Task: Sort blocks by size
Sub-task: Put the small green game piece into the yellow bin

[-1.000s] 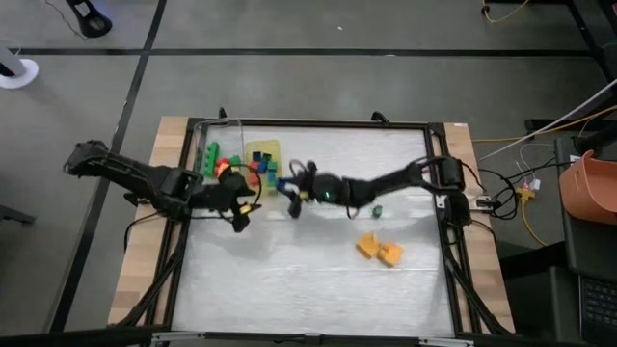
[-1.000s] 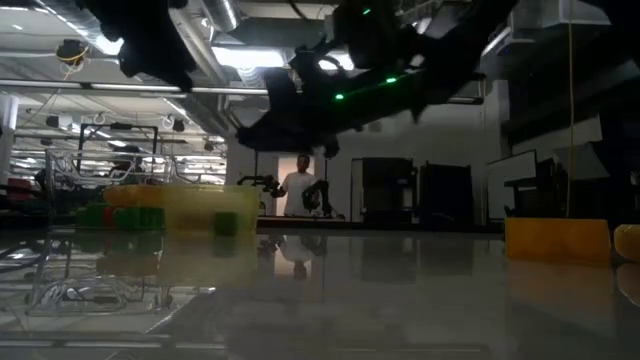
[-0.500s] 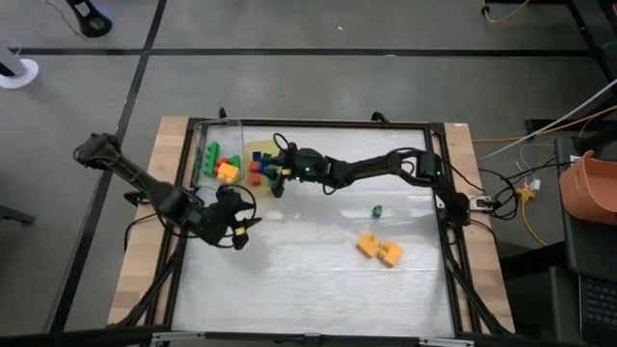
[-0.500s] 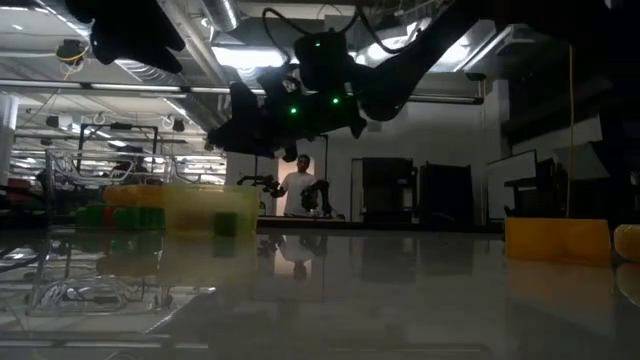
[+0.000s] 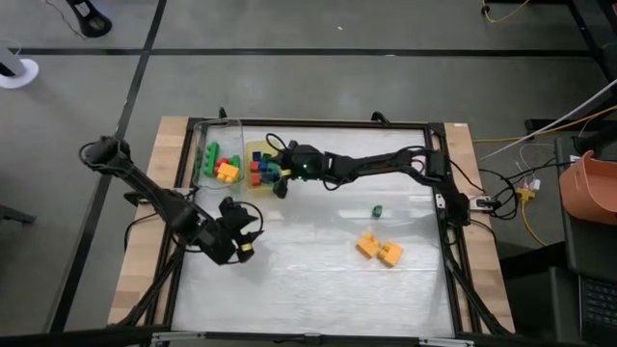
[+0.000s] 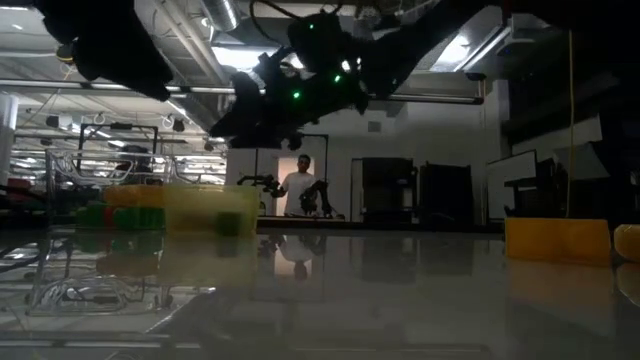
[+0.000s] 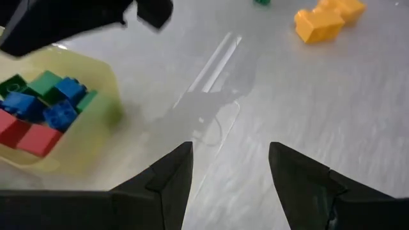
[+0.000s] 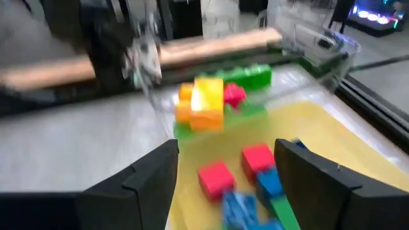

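A flat yellow tray (image 5: 264,150) at the far left holds several small red, blue and green blocks (image 5: 260,170). They also show in the right wrist view (image 8: 257,158). A clear container (image 5: 205,145) next to it holds green, orange and red bricks (image 5: 222,166). Two orange bricks (image 5: 379,249) and a small green block (image 5: 377,209) lie on the table. My right gripper (image 5: 279,176) hangs open and empty just above the tray (image 8: 319,128). My left gripper (image 5: 249,231) is open and empty above bare table, nearer the front than the tray (image 7: 96,137).
A black frame (image 5: 318,124) edges the table. The container's clear walls (image 8: 313,41) stand just left of the tray. Bare table lies between the two orange bricks (image 7: 323,16) and my left gripper (image 7: 230,150). A person stands far off in the room (image 6: 298,188).
My right gripper has gone toward the table's far left, from bare table to above the yellow tray. My left gripper has drawn back from beside the container toward the table's near edge.
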{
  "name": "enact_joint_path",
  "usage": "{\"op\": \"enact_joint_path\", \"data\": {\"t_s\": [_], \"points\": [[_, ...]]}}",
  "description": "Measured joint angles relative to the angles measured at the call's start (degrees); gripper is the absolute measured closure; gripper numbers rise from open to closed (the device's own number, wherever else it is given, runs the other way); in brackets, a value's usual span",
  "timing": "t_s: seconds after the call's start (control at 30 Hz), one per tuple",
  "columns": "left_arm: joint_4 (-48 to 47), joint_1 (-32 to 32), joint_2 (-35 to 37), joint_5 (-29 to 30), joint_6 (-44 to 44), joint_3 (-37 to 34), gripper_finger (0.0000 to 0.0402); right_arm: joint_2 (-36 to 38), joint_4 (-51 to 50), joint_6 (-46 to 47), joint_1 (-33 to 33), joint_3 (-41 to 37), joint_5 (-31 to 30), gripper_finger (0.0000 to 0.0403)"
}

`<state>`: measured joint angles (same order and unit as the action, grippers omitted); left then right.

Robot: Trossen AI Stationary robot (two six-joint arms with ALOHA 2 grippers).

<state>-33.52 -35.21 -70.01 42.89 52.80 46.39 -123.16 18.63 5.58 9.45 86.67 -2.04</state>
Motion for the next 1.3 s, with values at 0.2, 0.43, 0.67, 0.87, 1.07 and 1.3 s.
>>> {"op": "enact_joint_path", "data": {"t_s": [0.2, 0.43, 0.67, 0.87, 1.07, 1.3], "points": [[2.52, -2.42, -3.3, 0.0, -0.71, 0.0, 0.021, 7.74, -21.66, -7.25, -0.04, 0.02, -0.11, 0.0146], [13.12, -2.28, -8.97, 0.04, -8.66, -0.01, 0.021, 17.76, -46.82, -7.58, -0.07, 0.02, -0.09, 0.0146], [22.89, -0.41, -15.26, 0.49, -15.54, -0.02, 0.021, 24.52, -67.88, -6.86, -0.9, 0.02, -0.03, 0.0146], [27.06, 1.14, -16.6, 1.27, -20.73, -0.02, 0.021, 26.83, -83.0, -6.73, -5.42, -0.08, -0.22, 0.0146], [28.54, 2.11, -16.6, 1.27, -24.35, -0.02, 0.021, 27.0, -92.66, -4.56, -11.32, -0.13, -3.64, 0.0146], [28.25, 2.32, -16.6, 1.25, -24.35, -0.02, 0.021, 31.34, -91.19, 0.93, -16.47, -10.96, -4.81, 0.0146]]}}
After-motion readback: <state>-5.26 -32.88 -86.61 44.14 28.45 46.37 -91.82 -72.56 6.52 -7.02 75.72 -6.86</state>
